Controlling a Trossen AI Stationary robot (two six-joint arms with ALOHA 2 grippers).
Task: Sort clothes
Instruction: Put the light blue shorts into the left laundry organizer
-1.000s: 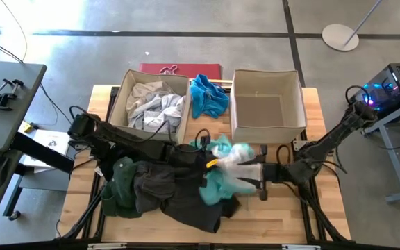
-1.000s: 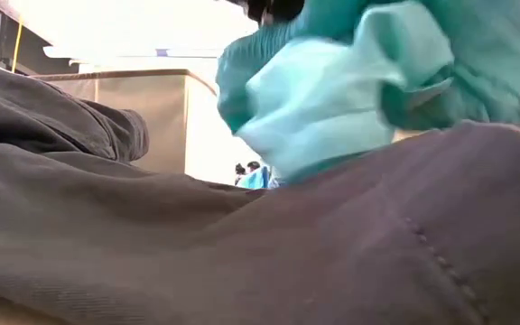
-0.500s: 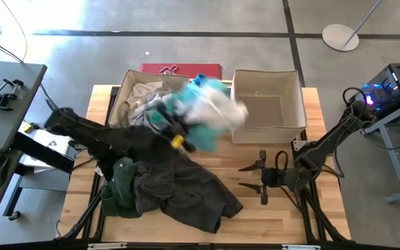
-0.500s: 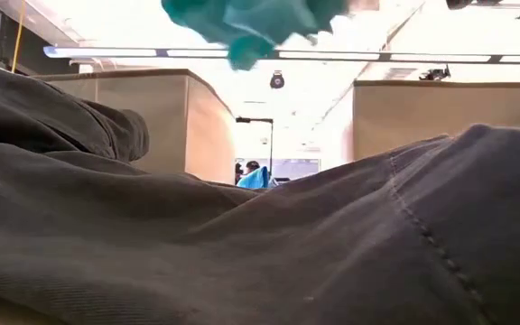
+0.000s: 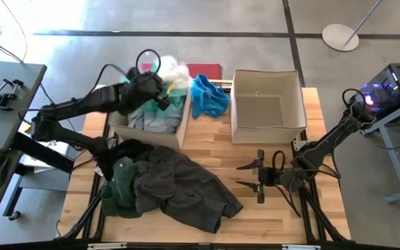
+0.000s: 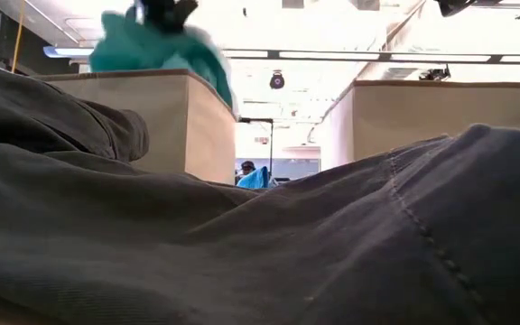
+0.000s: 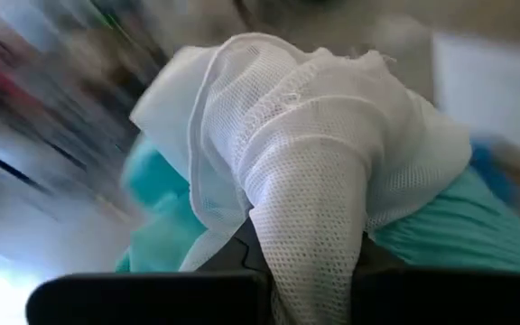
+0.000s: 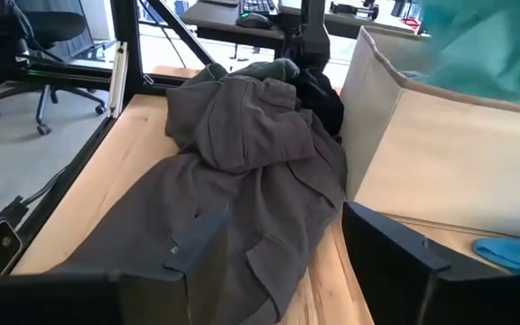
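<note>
One teal and white garment point(image 5: 170, 71) hangs clenched in the left tool point(image 5: 153, 85) above the left bin point(image 5: 180, 130); released there, its loose end may catch on the rim. The right tool point(image 5: 247, 176) waits released over the worktop point(image 5: 269, 215).

Two bins and some clutter on my table.
I see two beige fabric bins point(image 5: 120, 104) point(image 5: 267, 107) along the table's point(image 5: 276, 219) far edge, a red mat point(image 5: 210, 69) behind them.
</note>
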